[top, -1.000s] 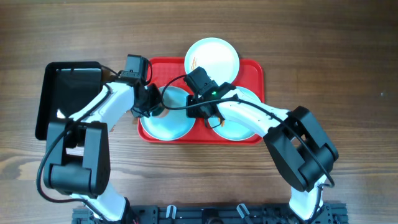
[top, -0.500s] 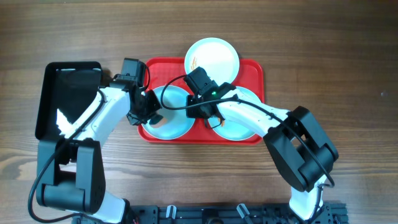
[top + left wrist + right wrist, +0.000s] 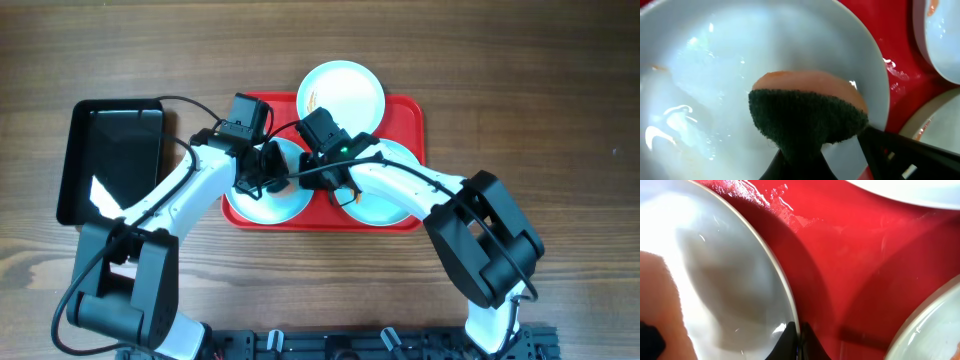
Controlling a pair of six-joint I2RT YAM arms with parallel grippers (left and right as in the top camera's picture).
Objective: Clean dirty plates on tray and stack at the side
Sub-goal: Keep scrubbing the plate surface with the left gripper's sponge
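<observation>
Red tray [image 3: 405,115] sits mid-table with its long side running left to right. All three plates are face up on it. The far plate [image 3: 345,95] hangs over the tray's back edge and has an orange-brown smear on its left side. The near-left plate [image 3: 275,207] and near-right plate [image 3: 375,210] sit side by side along the tray's front edge.

The left claw [image 3: 262,170] is over the near-left plate, clamped on a sponge [image 3: 807,115], green scrubby side toward the wrist camera and orange side against the plate. The right claw [image 3: 794,339] is pinched shut on that same plate's rim, the side toward the tray's middle. Its arm crosses over the near-right plate.

A glossy black tray [image 3: 110,160] lies just left of the red tray, long side running front to back. The table [image 3: 520,80] is brown woodgrain.
</observation>
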